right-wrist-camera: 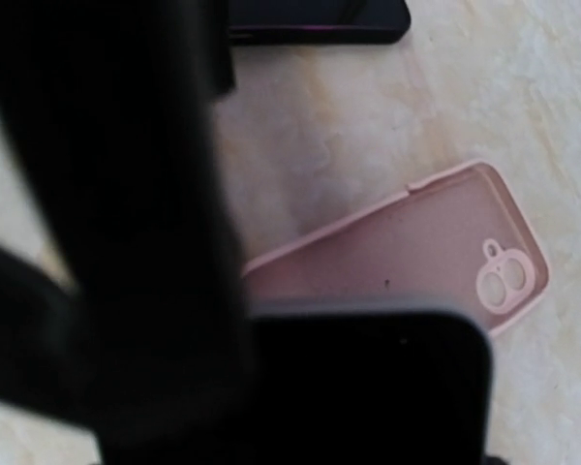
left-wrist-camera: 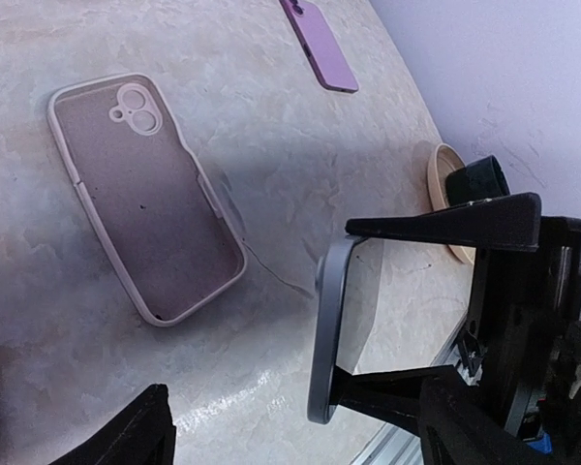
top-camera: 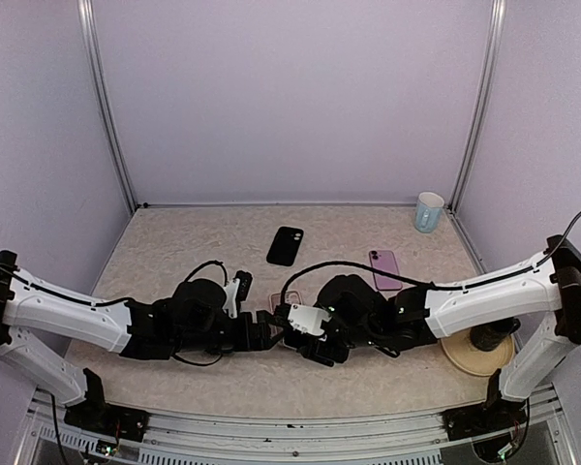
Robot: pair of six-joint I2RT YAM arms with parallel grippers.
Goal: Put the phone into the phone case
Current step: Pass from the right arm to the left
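Your worst risk here was a crooked seat. The right claw [top-camera: 308, 334] was clamped on the phone [left-wrist-camera: 353, 291], which stood on edge and steeply tilted at lower centre of the left wrist view. It was apart from the case [left-wrist-camera: 145, 194] at upper left. Laid down at that angle, one corner would likely have caught the lip and ridden over it.

Next, the case could have slid. It lay flat, open side up, with nothing pinning it. Your left claw [top-camera: 264, 334] had its fingers apart and gripped nothing, so a sideways push from the phone would probably have shoved the case across the table [top-camera: 194, 242].

A smaller risk was an end-for-end mismatch. The lens cutout sat at the case's upper end in the left wrist view, and you could not tell which end of the phone carried the lenses.

The least risk was that the slim phone might pivot between the pads under pressure.

As for materials, the table was pale and marbled with a faint sheen, so likely slippery. The case was pink and matte and looked rubbery. It had rounded corners, a raised lip, side button bumps and a double-ring cutout. The phone was a thin slab with a dark grey rounded rim and a glossy, reflecting face.
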